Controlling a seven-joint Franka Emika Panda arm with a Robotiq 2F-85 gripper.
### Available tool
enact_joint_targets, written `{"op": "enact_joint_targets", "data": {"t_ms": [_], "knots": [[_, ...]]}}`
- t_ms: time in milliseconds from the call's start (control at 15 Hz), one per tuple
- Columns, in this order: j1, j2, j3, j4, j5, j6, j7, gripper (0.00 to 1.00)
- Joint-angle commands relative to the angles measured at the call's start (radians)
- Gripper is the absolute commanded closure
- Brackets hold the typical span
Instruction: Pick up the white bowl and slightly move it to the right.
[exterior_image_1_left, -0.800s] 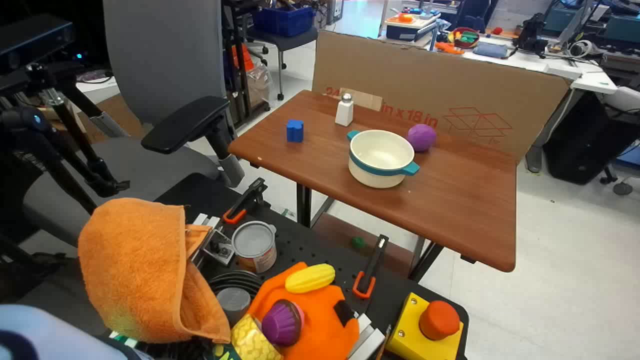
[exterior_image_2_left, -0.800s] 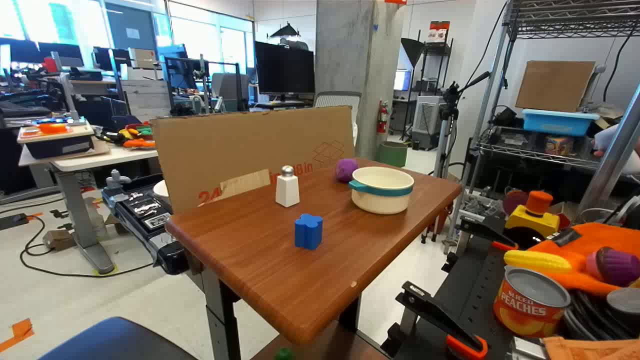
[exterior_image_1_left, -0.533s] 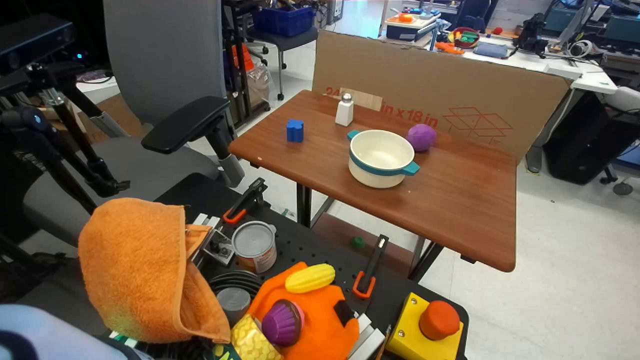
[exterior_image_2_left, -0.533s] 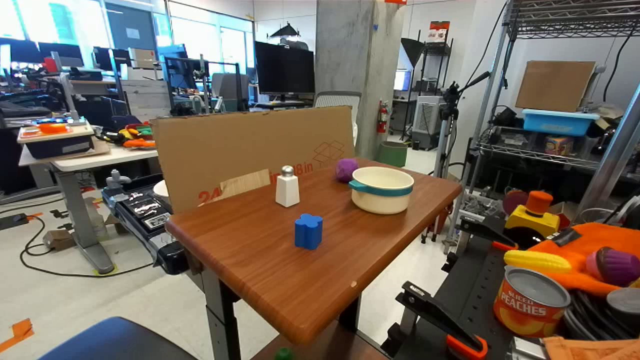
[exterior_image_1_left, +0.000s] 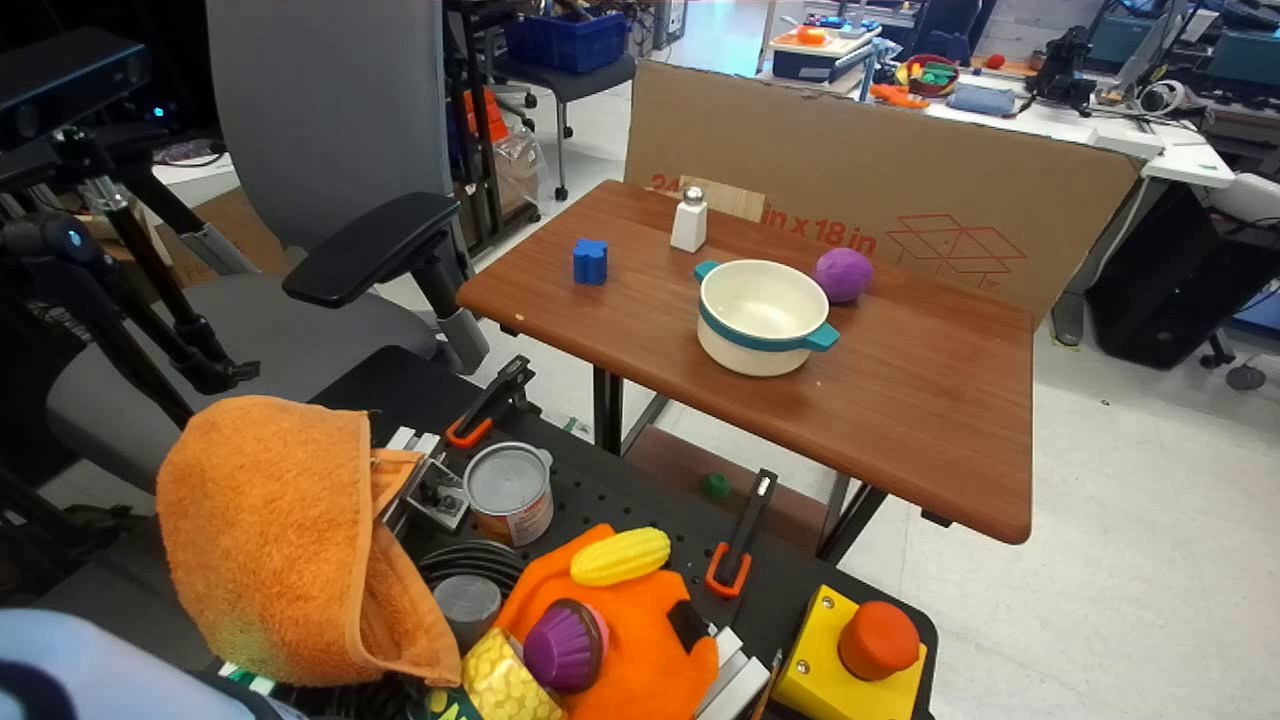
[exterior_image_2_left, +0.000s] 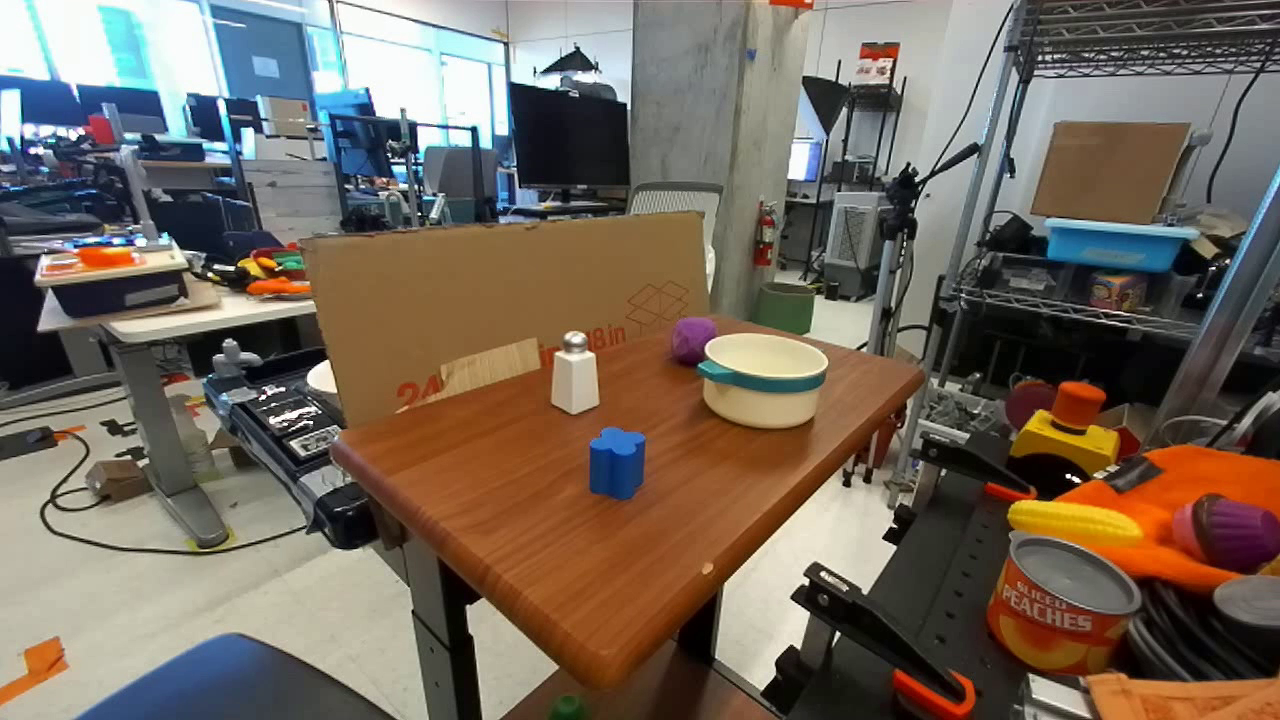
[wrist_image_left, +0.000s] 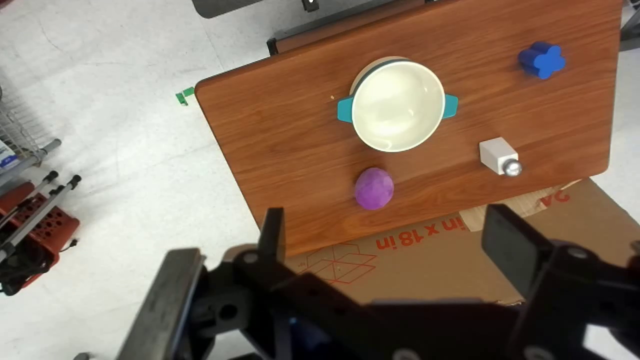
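Labels: tin (exterior_image_2_left: 1062, 610) in an exterior view reads "SLICED PEACHES", lettered white on red. Cardboard sheet (exterior_image_1_left: 930, 180) at back of table (exterior_image_1_left: 930, 430) carries red print; I can read "24" and "in x 18 in", w/ a line dwg. alongside.

Surface & rm.: table brown, wood-grained, corners rounded, small pale mark nr. one edge. Around it: grey office chair (exterior_image_1_left: 330, 120), concrete column (exterior_image_2_left: 690, 120), wire shelving (exterior_image_2_left: 1150, 38), pale floor (exterior_image_1_left: 1130, 600).

Materials: white bowl (exterior_image_1_left: 762, 308) stands upright on table in both exterior views; glossy cream inside, teal band, 2 teal handles. Purple ball (exterior_image_1_left: 843, 275), slightly faceted, sits nr. it on the cardboard side, a gap between. White shaker (exterior_image_1_left: 689, 225) w/ rounded metal cap also nr. cardboard; blue block (exterior_image_1_left: 590, 263) flower-shaped. Orange towel (exterior_image_1_left: 265, 530), terry weave.

Hand (wrist_image_left: 386, 215): seen in wrist view, fingers (wrist_image_left: 272, 235) wide apart, nothing held; bowl well apart from it.
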Motion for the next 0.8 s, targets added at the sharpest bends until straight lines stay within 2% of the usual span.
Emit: {"op": "enact_joint_targets", "data": {"t_ms": [0,267,533,733], "knots": [[-0.002,0.001,0.002,0.002,0.001,-0.002,-0.001,0.0],[-0.012,0.017,0.017,0.001,-0.03,0.0,0.024,0.0],[-0.002,0.117,0.023,0.024,-0.041,0.026,0.038,0.0],[0.01,0.228,0.02,0.047,-0.025,0.096,0.024,0.0]]}}
